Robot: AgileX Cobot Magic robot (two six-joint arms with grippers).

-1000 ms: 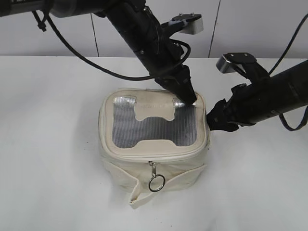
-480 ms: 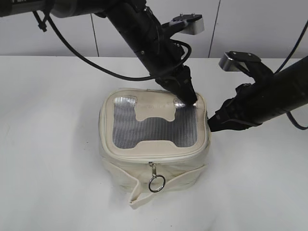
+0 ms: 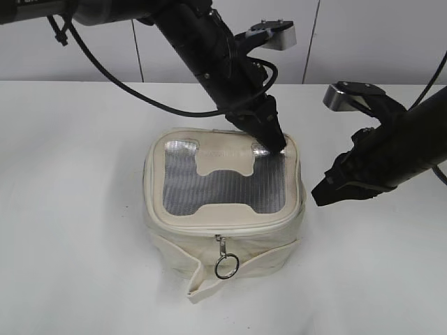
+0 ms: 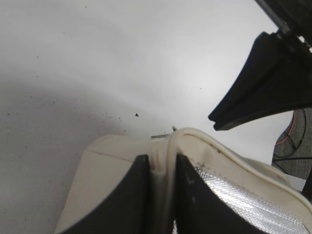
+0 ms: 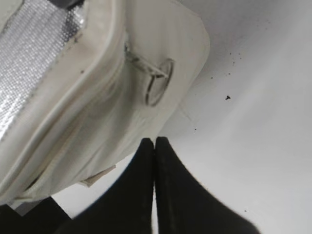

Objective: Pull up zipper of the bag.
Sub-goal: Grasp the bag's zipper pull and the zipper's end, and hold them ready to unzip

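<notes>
Both arms are matte black: the left arm (image 3: 209, 56) is a thick tubular limb with a loose black cable (image 3: 119, 80) looping beside it and a small silver-grey camera bracket (image 3: 274, 33) mounted near the wrist. The right arm (image 3: 412, 139) is equally black and carries a similar silver-grey bracket (image 3: 353, 95) with rounded corners. Each arm ends in smooth black tapered fingers (image 5: 168, 195) with flat inner faces, and orange and grey wires (image 4: 292, 141) show behind the right arm in the left wrist view.
</notes>
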